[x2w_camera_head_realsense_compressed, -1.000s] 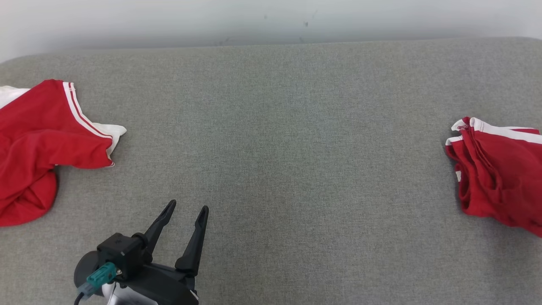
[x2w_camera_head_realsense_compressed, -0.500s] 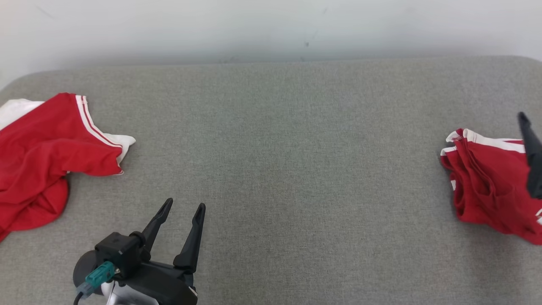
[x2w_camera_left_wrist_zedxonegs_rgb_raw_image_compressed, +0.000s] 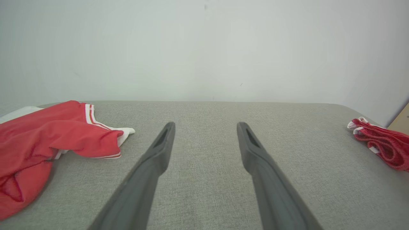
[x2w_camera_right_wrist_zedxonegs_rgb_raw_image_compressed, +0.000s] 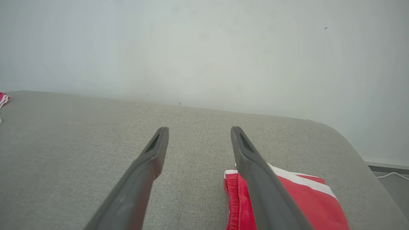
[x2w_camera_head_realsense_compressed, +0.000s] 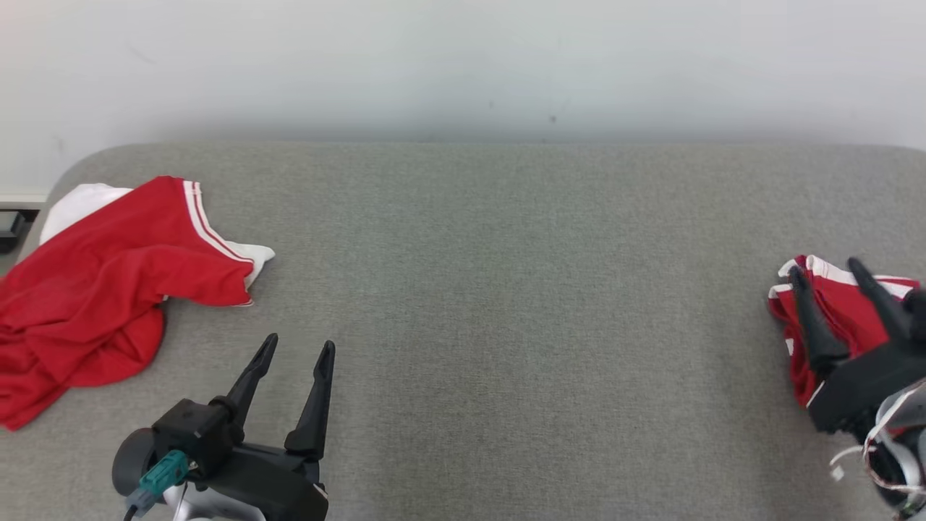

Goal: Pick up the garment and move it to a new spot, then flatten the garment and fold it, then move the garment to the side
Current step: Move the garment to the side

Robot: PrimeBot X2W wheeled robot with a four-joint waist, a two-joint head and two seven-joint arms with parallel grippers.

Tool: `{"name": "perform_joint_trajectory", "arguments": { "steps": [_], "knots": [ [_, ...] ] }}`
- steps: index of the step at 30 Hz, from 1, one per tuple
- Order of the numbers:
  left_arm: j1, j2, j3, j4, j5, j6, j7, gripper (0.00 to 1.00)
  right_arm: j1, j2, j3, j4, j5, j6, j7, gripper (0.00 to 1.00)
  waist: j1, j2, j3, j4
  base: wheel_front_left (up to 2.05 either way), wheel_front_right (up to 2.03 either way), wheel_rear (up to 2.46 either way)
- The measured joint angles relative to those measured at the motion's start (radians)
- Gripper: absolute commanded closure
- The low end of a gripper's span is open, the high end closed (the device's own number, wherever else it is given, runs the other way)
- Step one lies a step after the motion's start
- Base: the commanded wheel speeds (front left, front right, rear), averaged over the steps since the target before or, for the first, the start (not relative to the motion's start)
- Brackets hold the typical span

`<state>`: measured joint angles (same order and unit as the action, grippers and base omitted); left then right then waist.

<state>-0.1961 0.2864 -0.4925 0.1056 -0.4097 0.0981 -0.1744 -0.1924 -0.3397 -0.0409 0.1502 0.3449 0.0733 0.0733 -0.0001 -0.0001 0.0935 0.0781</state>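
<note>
A grey table (x2w_camera_head_realsense_compressed: 506,289) runs up to a pale wall (x2w_camera_head_realsense_compressed: 463,65), with red-and-white cloth at each end. The crumpled garment (x2w_camera_head_realsense_compressed: 94,289) lies at the table's left end, one white-striped edge turned toward the middle. The folded garment (x2w_camera_head_realsense_compressed: 846,311) sits in a small bunch at the right end, well apart from the first.

The left gripper (x2w_camera_head_realsense_compressed: 300,342) is over bare table near the front edge, just inward of the crumpled garment. Its fingers are spread wide and hold nothing. In its wrist view the left gripper (x2w_camera_left_wrist_zedxonegs_rgb_raw_image_compressed: 206,124) points at the wall, with the crumpled garment (x2w_camera_left_wrist_zedxonegs_rgb_raw_image_compressed: 48,137) to one side and the folded garment (x2w_camera_left_wrist_zedxonegs_rgb_raw_image_compressed: 383,147) far to the other.

The right gripper (x2w_camera_head_realsense_compressed: 826,266) is over the folded garment, fingers also spread and empty. From its own wrist, the right gripper (x2w_camera_right_wrist_zedxonegs_rgb_raw_image_compressed: 198,129) has one finger crossing the folded garment (x2w_camera_right_wrist_zedxonegs_rgb_raw_image_compressed: 306,198) and the other over bare table. Neither finger touches the cloth.
</note>
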Motion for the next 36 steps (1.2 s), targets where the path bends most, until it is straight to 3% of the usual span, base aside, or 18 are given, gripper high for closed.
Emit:
{"name": "perform_joint_trajectory", "arguments": {
  "steps": [11, 18, 36],
  "knots": [
    [0.001, -0.025, 0.017, 0.049, -0.007, 0.007, -0.011, 0.00, 0.108, 0.098, 0.012, -0.055, 0.025, -0.004, -0.112, 0.00, -0.0001, 0.0000, -0.064, 0.067, 0.00, 0.00, 0.00],
    [0.041, 0.001, 0.061, 0.057, -0.053, 0.008, -0.011, 0.00, 0.146, 0.157, 0.072, -0.061, 0.023, -0.013, -0.140, 0.00, -0.0001, 0.0000, -0.113, 0.093, 0.00, 0.00, 0.00],
    [0.070, 0.005, 0.098, 0.086, -0.097, 0.016, 0.043, 0.00, 0.184, 0.205, 0.060, -0.002, 0.004, -0.087, -0.191, 0.00, 0.0001, 0.0001, -0.143, 0.029, 0.00, 0.00, 0.00]
  ]
}}
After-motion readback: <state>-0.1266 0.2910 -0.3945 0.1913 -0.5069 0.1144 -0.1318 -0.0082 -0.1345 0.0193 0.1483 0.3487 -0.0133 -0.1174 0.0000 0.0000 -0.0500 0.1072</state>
